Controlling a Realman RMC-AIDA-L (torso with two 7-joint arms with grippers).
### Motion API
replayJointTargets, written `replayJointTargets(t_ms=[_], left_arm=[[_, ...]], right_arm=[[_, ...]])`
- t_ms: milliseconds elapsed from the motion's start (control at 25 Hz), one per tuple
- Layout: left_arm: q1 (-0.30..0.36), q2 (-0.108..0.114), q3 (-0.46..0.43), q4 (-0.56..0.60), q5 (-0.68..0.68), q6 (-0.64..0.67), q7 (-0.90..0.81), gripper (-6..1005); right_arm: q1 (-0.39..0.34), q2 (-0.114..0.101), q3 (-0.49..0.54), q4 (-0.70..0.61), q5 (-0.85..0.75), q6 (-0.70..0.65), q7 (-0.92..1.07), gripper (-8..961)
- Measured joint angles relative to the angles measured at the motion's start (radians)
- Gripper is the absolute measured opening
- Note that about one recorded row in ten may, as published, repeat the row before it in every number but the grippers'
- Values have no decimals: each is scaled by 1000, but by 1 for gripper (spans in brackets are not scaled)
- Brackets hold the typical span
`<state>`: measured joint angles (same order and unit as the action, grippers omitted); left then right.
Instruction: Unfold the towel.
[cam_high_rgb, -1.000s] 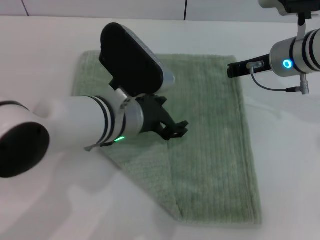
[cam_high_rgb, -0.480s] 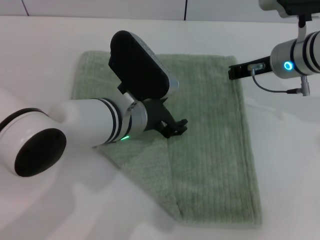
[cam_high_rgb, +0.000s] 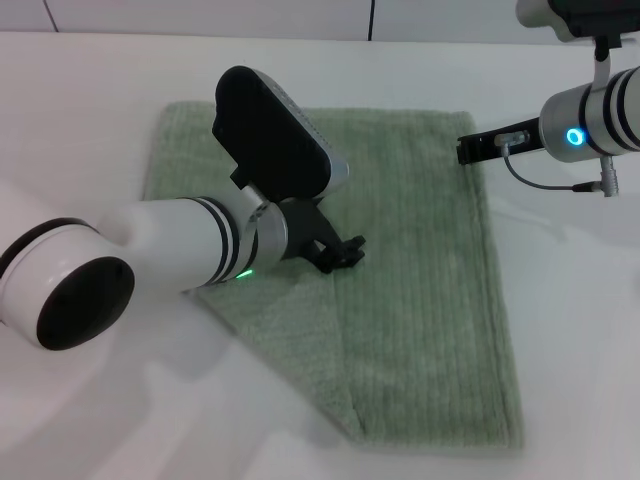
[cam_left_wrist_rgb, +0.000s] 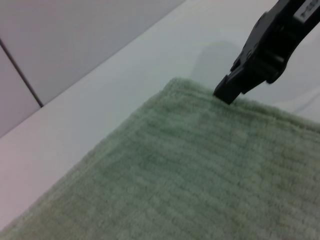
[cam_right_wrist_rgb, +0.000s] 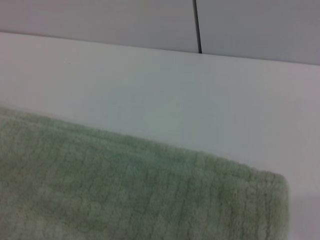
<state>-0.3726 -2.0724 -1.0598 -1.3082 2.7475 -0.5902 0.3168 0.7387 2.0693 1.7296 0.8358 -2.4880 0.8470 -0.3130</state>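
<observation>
Surface: we see a white tabletop (cam_high_rgb: 90, 120) before pale wall panels.
Towel: our pale sage-green ribbed terry towel (cam_high_rgb: 430, 300) lies flat, still folded, mid-table toward the right edge.
Left gripper (cam_high_rgb: 338, 252): over the towel's middle; we cannot tell its fingers' state.
Right gripper (cam_high_rgb: 468, 148): at the towel's far right corner; grip unclear.

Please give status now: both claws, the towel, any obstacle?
Left claw low over towel middle. Right claw at towel's far right corner. Towel lies flat on the table, near-left part folded over. Nothing in the way.
</observation>
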Motion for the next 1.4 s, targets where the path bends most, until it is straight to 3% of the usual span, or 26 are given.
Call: replayJointTargets(t_ms=[360,560,1200,1400], left_arm=[[-7,1,-13,8,2,-19,-2,743],[-11,1,-30,9,4,-45,-2,655],[-14,0,-34,-49,30,-136,-9,27],[-6,1,-25,-106,78,-179,-53,23]], right_arm=[[1,2,-2,5,1,0,2,20],[1,3,-2,6,1,0,4,22],[1,3,-2,3,2,-2,5,27],[-1,3,-4,-1,1,-2,5,29]])
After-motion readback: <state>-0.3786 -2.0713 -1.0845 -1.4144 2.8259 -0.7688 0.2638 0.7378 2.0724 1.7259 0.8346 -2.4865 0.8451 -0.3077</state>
